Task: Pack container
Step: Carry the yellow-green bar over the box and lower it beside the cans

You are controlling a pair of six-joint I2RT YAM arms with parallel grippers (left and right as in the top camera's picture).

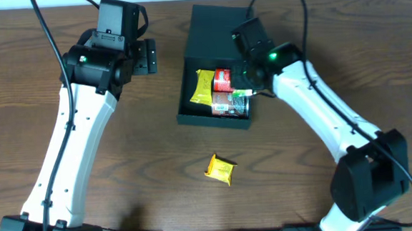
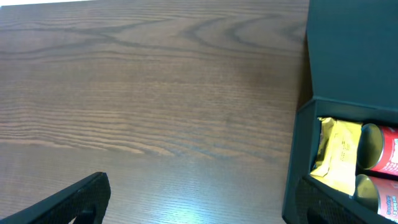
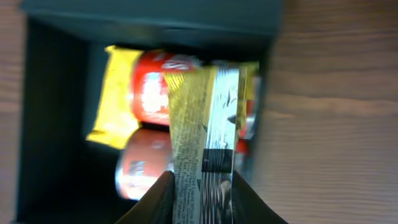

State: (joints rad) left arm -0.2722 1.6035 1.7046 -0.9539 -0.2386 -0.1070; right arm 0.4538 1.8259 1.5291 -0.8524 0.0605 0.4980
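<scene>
Right claw [image 3: 202,186] pinches a foil packet [image 3: 199,112], container [image 3: 53,124] directly beneath. Dropped here, it may perch on the red cans [image 3: 149,87] or snag the near wall. Left claw [image 2: 199,202] gapes wide, empty, container just beside it.

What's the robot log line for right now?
right pincer: shut on foil packet over container | left pincer: open, beside container | container: open, red cans inside | table: loose yellow packet

White arm links [image 1: 65,149], black joints [image 1: 371,180], black cables [image 1: 45,36], green lights [image 1: 272,54]
</scene>
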